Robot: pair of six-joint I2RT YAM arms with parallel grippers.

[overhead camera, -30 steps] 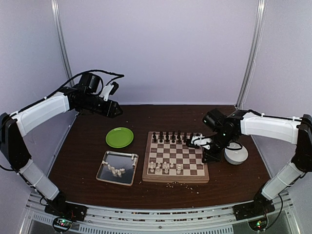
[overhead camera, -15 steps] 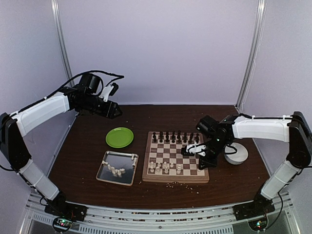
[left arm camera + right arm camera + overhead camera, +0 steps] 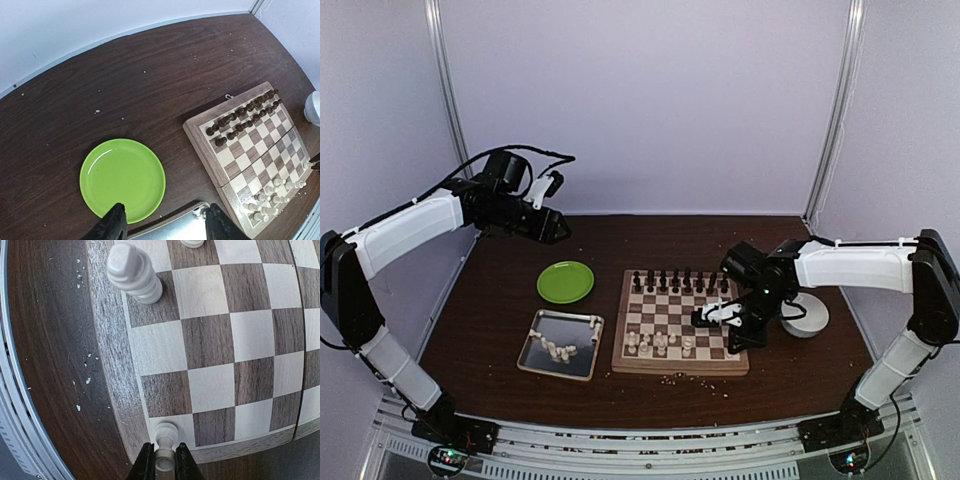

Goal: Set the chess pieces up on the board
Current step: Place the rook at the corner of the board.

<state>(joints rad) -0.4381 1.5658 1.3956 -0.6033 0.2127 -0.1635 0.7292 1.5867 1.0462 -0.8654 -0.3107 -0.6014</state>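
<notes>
Right now the right gripper [image 3: 164, 456] is low over the lower right part of the board [image 3: 665, 305]. Its two fingers are pressed tight on a cream rook [image 3: 165, 432]. In the right wrist view the rook stands upright over a light square in the outermost row, just inside the rim, at the bottom of the frame. Whether its base touches the wood I cannot tell.

A taller cream piece [image 3: 134, 272] stands on a dark square in that same outer row, toward the upper left of that view.

From above, the board lies at the middle of the table [image 3: 500, 300]. The dark pieces [image 3: 670, 281] stand in two rows along its upper edge. A loose cluster of cream pieces [image 3: 660, 344] sits near its lower edge. Pale crumbs [image 3: 672, 379] lie on the table just below the rim. A white round thing [image 3: 807, 318] sits just right of the board.

The left gripper [image 3: 165, 215] hangs high at the upper left, well apart from the board, with its fingers spread wide and nothing between them. Under it are a green plate [image 3: 565, 281] and a metal tray [image 3: 527, 342], both left of the board. The tray has some pale bits [image 3: 560, 350] in it.
</notes>
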